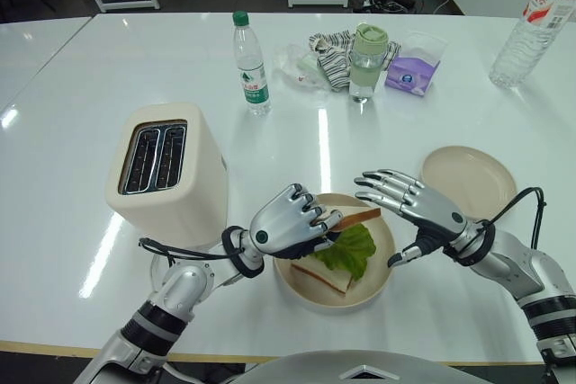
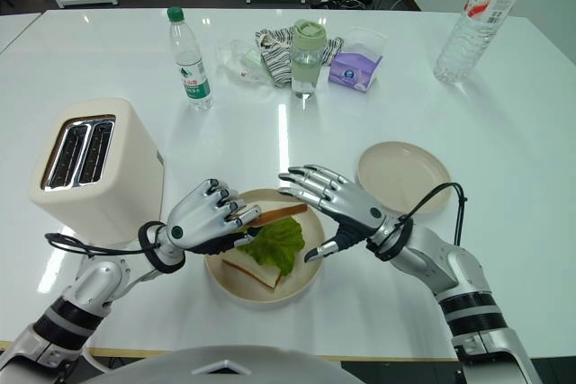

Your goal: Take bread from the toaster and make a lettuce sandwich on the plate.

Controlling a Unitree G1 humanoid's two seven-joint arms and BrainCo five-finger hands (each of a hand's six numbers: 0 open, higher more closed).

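**Green lettuce laid, top slice not yet down**

Green lettuce (image 1: 351,251) lies on a bottom slice (image 1: 319,274) of bread, and both sit on the plate (image 1: 385,269) at the near edge of the table. A browned top slice (image 1: 362,218) hangs just above the lettuce. It is tilted, with its far end over the back of the plate. The left hand (image 1: 283,227) has its fingers curled around the near end of this slice and grips it. The right hand (image 1: 409,204) hovers over the right side of the plate with its fingers spread, holding nothing. It is near the free end of the slice, and I cannot tell whether it touches it.

The toaster (image 1: 184,195) stands just left of the plate, and no bread sticks up out of its slots (image 1: 153,157). So the fetching looks finished and the base and filling are in place. What seems to remain is to lower the top slice flat onto the lettuce and let go.

A second plate (image 1: 468,177) sits bare to the right. Well behind are a water bottle (image 1: 250,65), a lidded cup (image 1: 367,60), a striped cloth (image 1: 333,49) and a tissue pack (image 1: 412,71).
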